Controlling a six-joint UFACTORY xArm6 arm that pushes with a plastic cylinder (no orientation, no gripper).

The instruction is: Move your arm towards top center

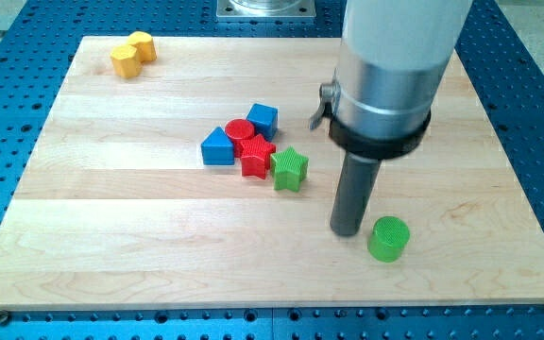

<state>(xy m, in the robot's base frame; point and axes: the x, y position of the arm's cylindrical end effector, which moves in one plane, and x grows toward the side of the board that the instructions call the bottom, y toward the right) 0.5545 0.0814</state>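
My tip (346,230) rests on the wooden board (140,208) at the lower right of centre. A green cylinder (388,238) stands just to its right, close but apart. To the tip's upper left lies a cluster: a green star (290,168), a red star (257,156), a red cylinder (240,132), a blue cube (263,119) and a blue block with a pointed top (218,147). The arm's wide grey body (390,66) hangs over the board's upper right.
Two yellow blocks (132,54) sit together at the board's top left corner. A metal base plate (265,8) shows at the view's top centre. A blue perforated table (8,142) surrounds the board.
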